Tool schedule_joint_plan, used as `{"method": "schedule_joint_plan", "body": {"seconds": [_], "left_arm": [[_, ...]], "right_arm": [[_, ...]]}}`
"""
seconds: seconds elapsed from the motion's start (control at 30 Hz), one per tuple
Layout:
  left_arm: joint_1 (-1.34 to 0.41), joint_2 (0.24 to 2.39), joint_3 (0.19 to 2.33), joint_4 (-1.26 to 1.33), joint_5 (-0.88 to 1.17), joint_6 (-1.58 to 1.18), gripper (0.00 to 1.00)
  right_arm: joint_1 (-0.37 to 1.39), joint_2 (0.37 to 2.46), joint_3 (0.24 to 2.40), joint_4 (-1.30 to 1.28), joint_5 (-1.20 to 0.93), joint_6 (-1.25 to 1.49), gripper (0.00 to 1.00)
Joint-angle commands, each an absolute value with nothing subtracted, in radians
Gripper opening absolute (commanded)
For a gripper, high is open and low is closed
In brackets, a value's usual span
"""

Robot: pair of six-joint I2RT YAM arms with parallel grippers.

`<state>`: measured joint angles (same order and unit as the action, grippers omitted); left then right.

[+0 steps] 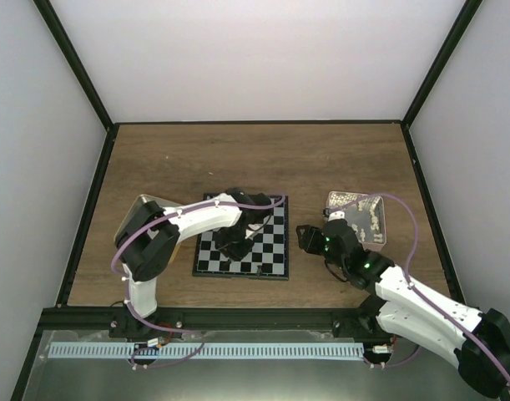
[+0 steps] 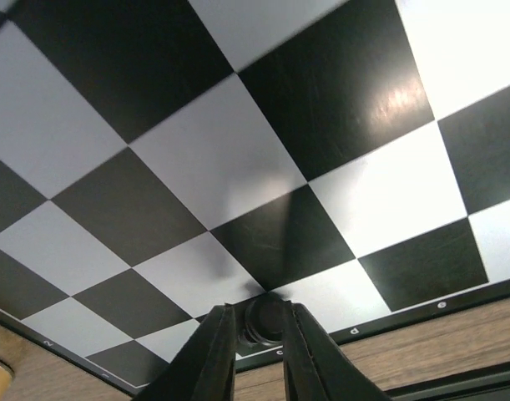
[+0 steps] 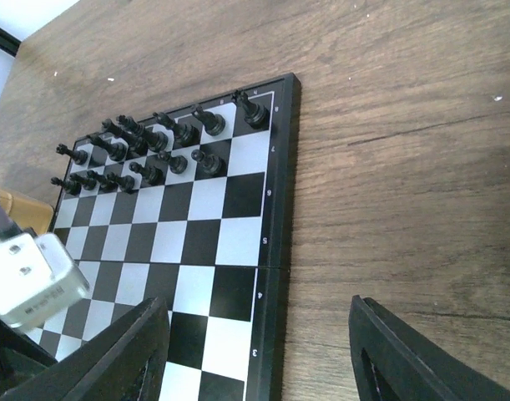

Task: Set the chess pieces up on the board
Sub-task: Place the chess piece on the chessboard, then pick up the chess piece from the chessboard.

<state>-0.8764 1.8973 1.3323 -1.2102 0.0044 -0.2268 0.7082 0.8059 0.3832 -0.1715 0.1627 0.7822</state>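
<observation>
Overhead, the left pincer (image 1: 232,244) hangs low over the board (image 1: 271,251), and its arm covers many of the squares, so the chess pieces are too small to make out from here. The right pincer (image 1: 309,236) sits just off the board's right edge, with the pinkish tray (image 1: 359,219) just behind it on the desk (image 1: 238,159). Through the left wrist camera, the left pincer (image 2: 259,311) straddles one small black piece (image 2: 267,324) standing on the board (image 2: 238,167) beside its lettered border. The fingers (image 2: 206,359) sit tight on either side of it, and I cannot tell whether they pinch it or stand just free. The risk, as I judge it, lies right here: if a pad clings or the pincer lifts at a slant, the piece may tip, roll over the border just below it, or come up with the pincer. Its base and its exact square are hidden by the fingers. Through the right wrist camera, the right pincer (image 3: 256,302) is spread wide and empty. Far ahead of it the chess pieces (image 3: 146,146) stand in two rows at the far end of the board (image 3: 196,242), where a careless sweep forward could bowl them over. Which figure is which is too small to tell, and the near squares are cut off by the frame and a white arm part (image 3: 33,280) to the pincer's left.
</observation>
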Motion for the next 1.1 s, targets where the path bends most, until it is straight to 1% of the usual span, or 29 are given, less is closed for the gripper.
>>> {"method": "schedule_joint_plan", "body": {"seconds": [0.0,0.1,0.33,0.5,0.67,0.77,0.83,1.07], "left_arm": [[-0.868,1.888,1.364,-1.219,0.005,-0.220,0.17],[-0.865,1.879,1.355,-1.212,-0.004,-0.229,0.16],[-0.854,1.798,1.262,-1.124,0.061,-0.278,0.32],[-0.853,1.747,1.227,-1.069,0.055,-0.332,0.38],[-0.842,1.633,1.160,-0.960,-0.009,-0.488,0.46],[-0.841,1.540,1.112,-0.912,-0.049,-0.600,0.54],[-0.842,1.493,1.074,-0.890,-0.043,-0.653,0.58],[-0.842,1.374,0.924,-0.812,0.042,-0.822,0.61]], "right_arm": [[0.703,0.810,0.372,-0.143,0.158,0.788,0.61],[0.702,0.817,0.374,-0.141,0.156,0.783,0.61],[0.702,0.821,0.369,-0.141,0.138,0.780,0.61],[0.702,0.830,0.370,-0.132,0.127,0.783,0.61],[0.703,0.834,0.374,-0.134,0.113,0.779,0.61],[0.703,0.841,0.374,-0.128,0.100,0.774,0.61],[0.702,0.851,0.376,-0.118,0.084,0.766,0.61],[0.703,0.899,0.393,-0.105,0.048,0.745,0.61]]}}
